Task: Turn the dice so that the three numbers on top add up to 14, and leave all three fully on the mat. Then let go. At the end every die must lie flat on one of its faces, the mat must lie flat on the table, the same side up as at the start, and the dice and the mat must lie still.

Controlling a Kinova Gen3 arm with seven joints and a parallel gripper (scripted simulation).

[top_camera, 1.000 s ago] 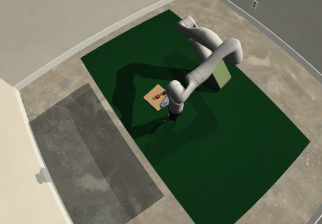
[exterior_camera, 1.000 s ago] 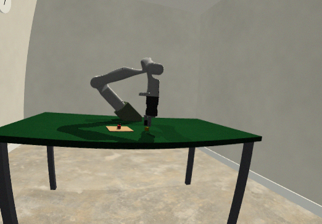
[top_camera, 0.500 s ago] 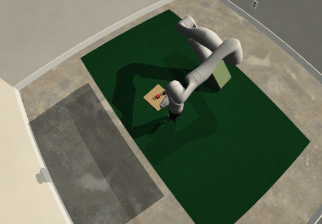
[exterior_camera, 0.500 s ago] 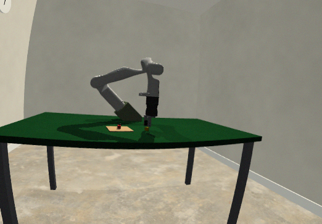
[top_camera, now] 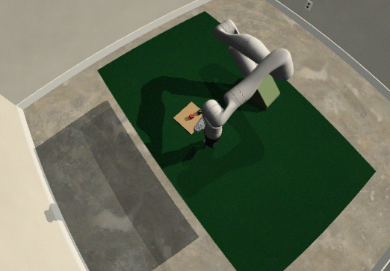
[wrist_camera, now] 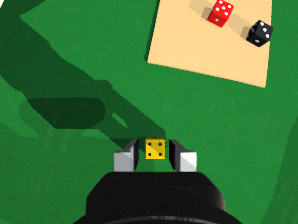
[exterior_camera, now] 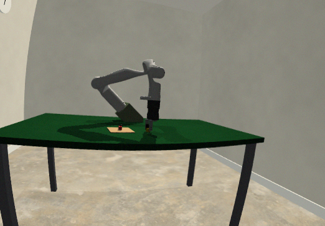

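Note:
The tan mat (wrist_camera: pixel 213 26) lies flat on the green table, and it also shows in the top view (top_camera: pixel 188 117). A red die (wrist_camera: pixel 221 12) and a black die (wrist_camera: pixel 260 32) sit on the mat, close together near its far right part. A yellow die (wrist_camera: pixel 156 149) lies on the green table off the mat, below its near edge. My gripper (wrist_camera: pixel 154 150) points straight down over the yellow die. Its fingers stand open on either side of the die, with a thin gap on each side. In the exterior view the fingertips (exterior_camera: pixel 149 126) are low at the table surface.
The arm's wedge-shaped base block (top_camera: pixel 267 92) stands behind the mat. The arm's elbow arches over the table's back half. The table edge (exterior_camera: pixel 140 145) runs in front of the mat and gripper.

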